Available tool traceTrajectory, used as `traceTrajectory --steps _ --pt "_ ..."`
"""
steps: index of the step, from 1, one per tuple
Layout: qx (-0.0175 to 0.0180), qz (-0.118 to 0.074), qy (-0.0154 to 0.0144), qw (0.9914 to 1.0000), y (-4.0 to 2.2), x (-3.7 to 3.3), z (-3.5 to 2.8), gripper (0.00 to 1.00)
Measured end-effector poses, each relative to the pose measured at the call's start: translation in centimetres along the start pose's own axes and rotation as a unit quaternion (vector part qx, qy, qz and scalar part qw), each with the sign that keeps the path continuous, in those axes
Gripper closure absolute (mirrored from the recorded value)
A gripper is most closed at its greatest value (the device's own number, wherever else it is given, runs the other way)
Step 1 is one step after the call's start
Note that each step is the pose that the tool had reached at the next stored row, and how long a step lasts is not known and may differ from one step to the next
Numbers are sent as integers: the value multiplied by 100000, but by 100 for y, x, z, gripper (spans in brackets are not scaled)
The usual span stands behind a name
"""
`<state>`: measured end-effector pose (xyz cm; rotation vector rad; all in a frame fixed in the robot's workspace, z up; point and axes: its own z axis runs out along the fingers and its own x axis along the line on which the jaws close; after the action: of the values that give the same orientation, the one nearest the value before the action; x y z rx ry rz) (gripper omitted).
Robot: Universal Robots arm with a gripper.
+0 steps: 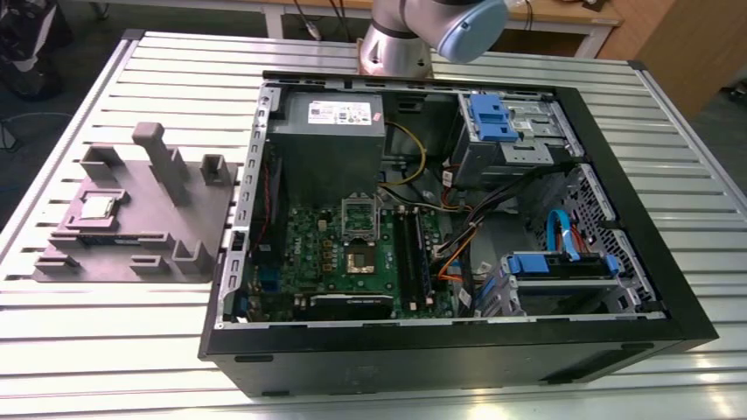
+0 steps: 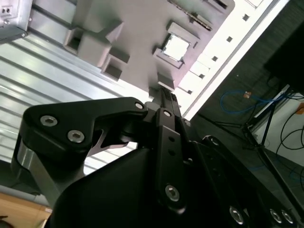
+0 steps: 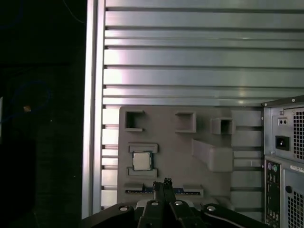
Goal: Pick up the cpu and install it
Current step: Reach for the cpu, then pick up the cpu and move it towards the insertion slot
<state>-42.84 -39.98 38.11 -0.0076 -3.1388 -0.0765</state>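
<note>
The cpu (image 1: 96, 207), a small silver square chip, lies flat in a recess of the grey fixture block (image 1: 152, 219) on the exterior view's left, outside the computer case. Both wrist views look down on it from well above: the cpu (image 3: 141, 161) sits between two low ridges of the block (image 3: 161, 133), and it also gleams as the cpu (image 2: 175, 46) on the block (image 2: 137, 28). My gripper (image 3: 161, 183) hangs apart from the chip with its black fingertips together and nothing between them; the same closed tips form the gripper (image 2: 161, 91). The open socket (image 1: 359, 245) lies on the green motherboard.
The open black computer case (image 1: 467, 337) takes up the middle and right of the slatted metal table (image 1: 117, 350), with its power supply, cables and blue drive bays. The case's rear panel (image 3: 285, 142) stands beside the block. Tall posts (image 1: 150, 140) rise from the block. The table edge (image 3: 92, 95) drops to dark floor.
</note>
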Motion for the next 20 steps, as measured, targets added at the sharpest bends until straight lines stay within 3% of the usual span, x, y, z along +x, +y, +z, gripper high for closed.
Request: traceTrajectory --steps 5,8,10,20 --pt "0 -22 8 100000 -1 204 12 90" --pt "0 -31 3 100000 -2 211 12 90" --pt "-3 -26 3 100000 -2 256 12 90" --pt "-2 -27 3 100000 -2 257 12 89"
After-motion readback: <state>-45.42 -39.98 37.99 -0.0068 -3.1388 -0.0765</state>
